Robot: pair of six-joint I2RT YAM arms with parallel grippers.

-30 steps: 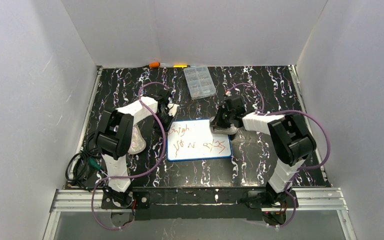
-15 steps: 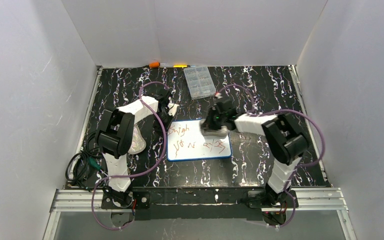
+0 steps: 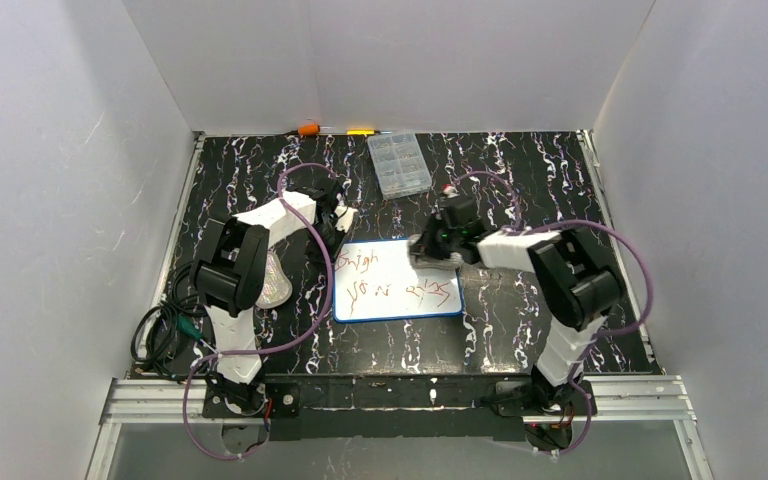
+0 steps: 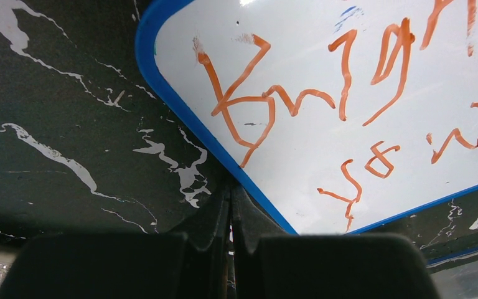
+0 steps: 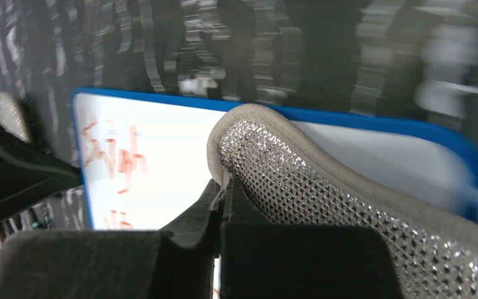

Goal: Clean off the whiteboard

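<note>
Across the black, white-veined table, boxed in by plain white walls, our whiteboard lies flat at mid-table between our two arms. Its blue rim runs all round, and orange-red scribbles cover its left half and lower row.

Our left gripper has its jaws closed tight, with no gap between them. It grasps nothing, and the tips sit against the board's left rim. Our right gripper is clamped on the grey hem of a silver mesh pad, which rests over the board's far right corner.

Beyond the board, a clear compartment box sits well apart near the back edge. A second silvery pad lies beside our left arm, and a small orange object rests against the back wall.
</note>
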